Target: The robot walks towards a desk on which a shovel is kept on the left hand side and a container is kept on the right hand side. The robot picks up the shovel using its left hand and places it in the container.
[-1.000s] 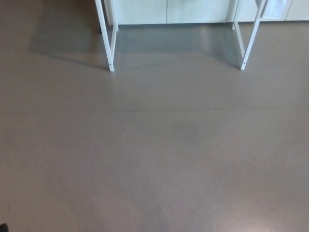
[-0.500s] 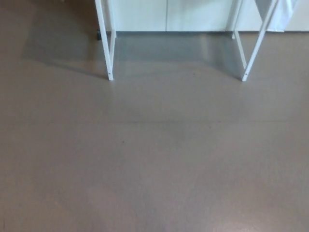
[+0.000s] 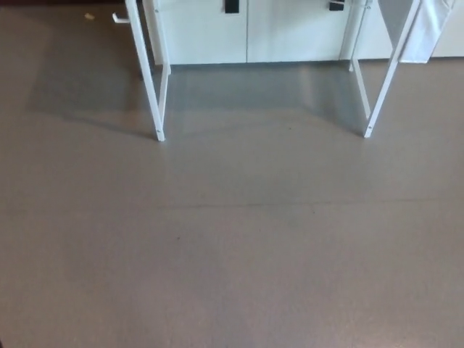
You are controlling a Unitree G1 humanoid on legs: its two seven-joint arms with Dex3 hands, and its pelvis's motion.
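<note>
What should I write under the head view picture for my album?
Bare grey floor ahead, white desk legs at the top.

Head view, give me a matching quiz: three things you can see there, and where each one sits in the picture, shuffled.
Things:
1. left white desk leg
2. right white desk leg
3. grey floor

Places:
A. upper right
B. filling the lower part
C. upper left

Pairs: 1-C, 2-A, 3-B
</note>
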